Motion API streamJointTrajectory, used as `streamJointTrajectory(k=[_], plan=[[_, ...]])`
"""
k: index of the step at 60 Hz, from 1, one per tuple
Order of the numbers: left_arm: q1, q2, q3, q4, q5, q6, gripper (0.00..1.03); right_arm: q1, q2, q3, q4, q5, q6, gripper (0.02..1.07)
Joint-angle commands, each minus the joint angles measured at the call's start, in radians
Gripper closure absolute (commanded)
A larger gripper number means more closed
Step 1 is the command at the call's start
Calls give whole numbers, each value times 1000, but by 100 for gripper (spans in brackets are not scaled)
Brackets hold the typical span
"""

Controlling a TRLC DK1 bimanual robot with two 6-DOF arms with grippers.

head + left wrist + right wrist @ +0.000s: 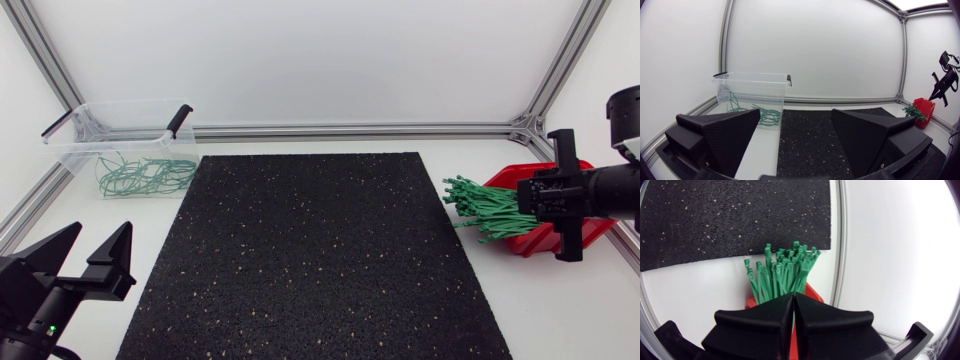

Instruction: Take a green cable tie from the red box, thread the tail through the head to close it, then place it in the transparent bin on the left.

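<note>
**Operator:** Where is the stock, and how does it handle?

**Technician:** The green plastic cable ties stand as a splayed bundle in the red plastic box. Their ends fan out past its rim toward the black speckled rubber mat. Expect each tie to be light, thin, springy and smooth, and expect neighbours to drag along with it. Take one tie near its outer end, where the strands spread apart, so that the rest is free for threading.

**Operator:** State of the grippers?

**Technician:** The right gripper sits over the box with its fingers pressed almost together. Whether a tie is caught in the slit cannot be told. The left gripper rests beside the mat's near left corner, fingers wide apart, holding nothing.

**Operator:** Which view supplies what?

**Technician:** Only the right wrist view shows single tie ends and the finger slit. The head view gives the layout: box at right, transparent plastic bin at far left. The left wrist view shows the bin side-on, with closed green loops on its floor.
</note>
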Motion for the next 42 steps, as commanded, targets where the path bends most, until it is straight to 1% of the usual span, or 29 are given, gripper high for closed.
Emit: streamJointTrajectory(k=[1, 19, 26, 38, 42], plan=[[1, -2, -36, -29, 0, 0, 4, 18, -46, 21, 22, -10, 32, 101], [2, -2, -36, -29, 0, 0, 4, 148, -167, 51, 16, -9, 182, 101], [5, -2, -36, -29, 0, 0, 4, 200, -184, 93, 6, -10, 293, 101], [4, -2, -36, -29, 0, 0, 4, 265, -167, 216, -149, -32, 458, 101], [4, -2, -36, -29, 0, 0, 4, 268, -156, 243, -205, -69, 494, 101]])
